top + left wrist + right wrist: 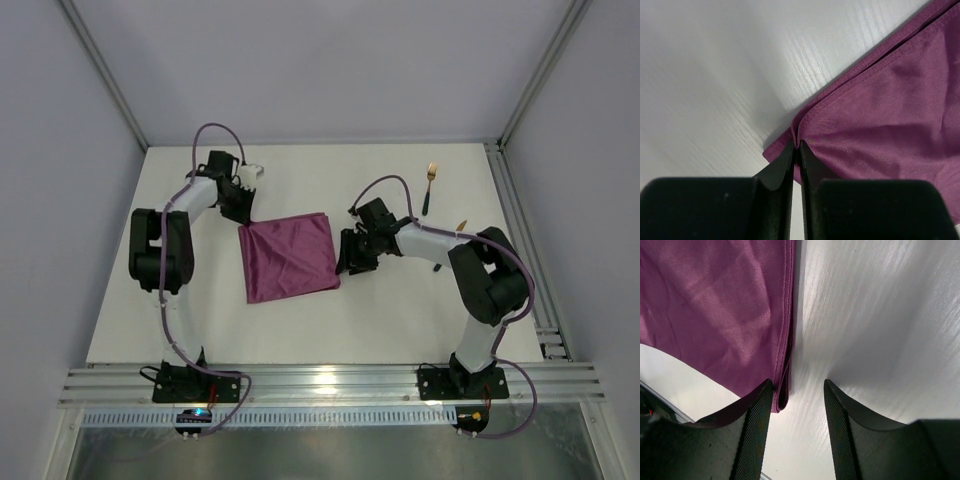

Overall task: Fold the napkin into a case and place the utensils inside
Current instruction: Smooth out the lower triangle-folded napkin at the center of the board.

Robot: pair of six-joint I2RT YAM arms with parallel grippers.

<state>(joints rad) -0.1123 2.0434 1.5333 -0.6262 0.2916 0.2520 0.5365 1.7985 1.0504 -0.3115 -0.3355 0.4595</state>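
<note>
Here, on the left of the top view, my left pincer (243,213) sits at the upper left corner of the napkin (290,257). In my left wrist view its jaws are pressed together low in the centre of the frame, with the hemmed corner of the magenta cloth pinched between their tips. From there the cloth spreads away to the right and upper right, creased and slightly lifted. Two stacked hems run along its edge, so it lies doubled.

The napkin rests as a rough square in the middle of the white table (400,310).

At the napkin's right edge is my right pincer (347,254), with its jaws parted and nothing between them. In the right wrist view one finger (757,425) overlaps the cloth's lower corner, while the other stands over bare table just beside the hem.

Further right, in the upper right of the top view, the fork (430,183) lies well apart from the napkin, gold tines pointing toward the top. A small gold tip beside my right arm may be the knife (462,224), though the arm hides most of it.
</note>
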